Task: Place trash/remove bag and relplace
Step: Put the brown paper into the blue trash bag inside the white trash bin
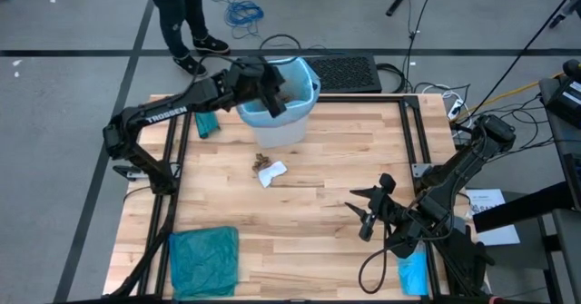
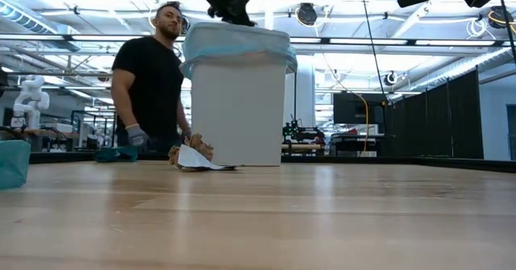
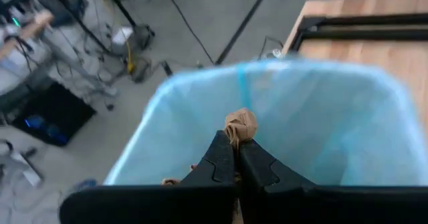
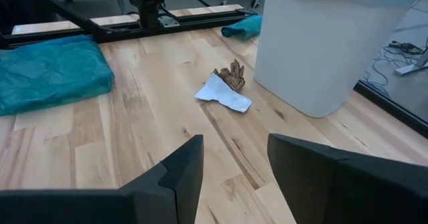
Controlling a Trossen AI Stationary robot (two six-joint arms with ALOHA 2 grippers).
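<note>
Hovering over the open mouth of the white bin point(image 1: 283, 127) in the upper centre of the high view, the left gripper point(image 3: 235, 152) has its jaws pressed together on a crumpled brown paper scrap point(image 3: 241, 125). In the left wrist view that scrap sits in the middle of the frame, right at the fingertips, with the light blue bag point(image 3: 321, 124) spreading around and beneath it. The relation that matters is vertical: the scrap hangs directly above the liner's opening, inside its rim as far as the wrist view shows, so a release would probably drop it straight in.

More trash waits on the table point(image 1: 318, 240). A brown scrap point(image 4: 231, 75) and a white crumpled piece point(image 4: 223, 94) lie touching each other just in front of the bin, centre of the high view. The white piece stretches roughly from upper left to lower right in the right wrist view.

The right gripper point(image 4: 234, 170) is held well above the table at the lower right of the high view, jaws apart and holding nothing, pointing toward that pile with bare table between. The left arm is higher, being up over the bin.

A person point(image 2: 149, 85) stands behind the table, at the upper left of the low view.
</note>
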